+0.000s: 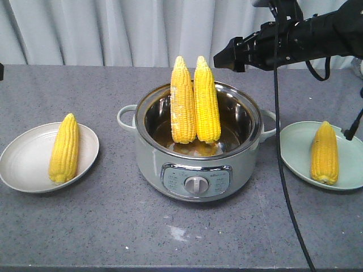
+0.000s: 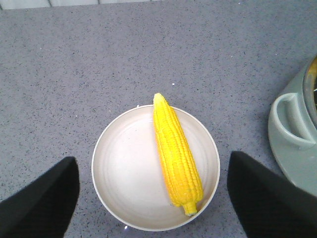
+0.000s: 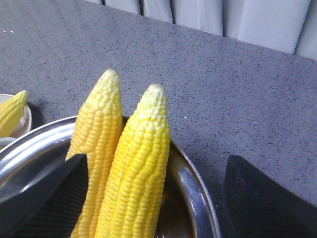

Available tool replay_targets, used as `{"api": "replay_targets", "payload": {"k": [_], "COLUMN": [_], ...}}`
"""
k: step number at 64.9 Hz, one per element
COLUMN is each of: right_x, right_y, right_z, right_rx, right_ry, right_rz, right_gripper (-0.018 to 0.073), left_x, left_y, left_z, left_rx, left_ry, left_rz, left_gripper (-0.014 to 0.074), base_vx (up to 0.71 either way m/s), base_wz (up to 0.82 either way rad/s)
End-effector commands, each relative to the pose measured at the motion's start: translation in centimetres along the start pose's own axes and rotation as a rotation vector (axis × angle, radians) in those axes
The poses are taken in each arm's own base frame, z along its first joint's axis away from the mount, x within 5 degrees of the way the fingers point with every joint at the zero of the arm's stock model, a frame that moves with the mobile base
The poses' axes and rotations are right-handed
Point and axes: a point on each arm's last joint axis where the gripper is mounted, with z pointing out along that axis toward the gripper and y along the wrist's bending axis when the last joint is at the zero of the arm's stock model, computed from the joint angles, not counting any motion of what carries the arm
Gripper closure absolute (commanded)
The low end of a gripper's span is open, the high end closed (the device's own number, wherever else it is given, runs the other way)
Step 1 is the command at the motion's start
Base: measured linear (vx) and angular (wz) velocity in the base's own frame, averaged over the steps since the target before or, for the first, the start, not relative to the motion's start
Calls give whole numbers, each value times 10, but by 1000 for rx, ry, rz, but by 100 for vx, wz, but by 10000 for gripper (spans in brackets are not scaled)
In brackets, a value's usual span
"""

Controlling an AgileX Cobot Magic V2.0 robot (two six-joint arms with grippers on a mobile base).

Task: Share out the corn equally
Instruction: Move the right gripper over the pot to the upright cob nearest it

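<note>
The black right arm reaches level from two o'clock of the shiny steel pot (image 1: pixel 148 161), right gripper (image 1: pixel 222 58) spread beside two knobbly corn cobs (image 1: pixel 195 102) standing tip-up inside, while the left gripper (image 2: pixel 154 198), also spread, hovers over the nine-o'clock plate (image 1: pixel 22 164) holding one cob (image 1: pixel 63 148); another cob (image 1: pixel 324 153) lies at three.

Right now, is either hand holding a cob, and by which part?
Nothing. Left hand open above the plated cob; right hand open, clear of two cobs in the pot.
</note>
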Motion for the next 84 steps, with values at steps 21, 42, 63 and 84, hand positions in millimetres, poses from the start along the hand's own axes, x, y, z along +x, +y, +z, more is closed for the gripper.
{"api": "replay_targets", "payload": {"k": [21, 42, 63, 84], "right_x": [-21, -20, -24, -24], "right_y": [1, -2, 15, 14], "right_z": [-8, 11, 22, 22], "right_rx": [15, -5, 13, 20], "right_ry": [-141, -144, -189, -193], "right_rz": [-2, 10, -57, -55], "right_gripper": [14, 14, 14, 55], "left_x": [-9, -9, -9, -9], "left_y": [0, 0, 0, 0], "left_z": [-13, -13, -13, -13], "left_rx": [15, 15, 14, 14], "left_ry": [-107, -108, -107, -107], "left_rz": [-14, -14, -12, -12], "left_gripper": [22, 22, 22, 22], "base_vx": [0, 0, 0, 0], "base_wz": [0, 0, 0, 0]}}
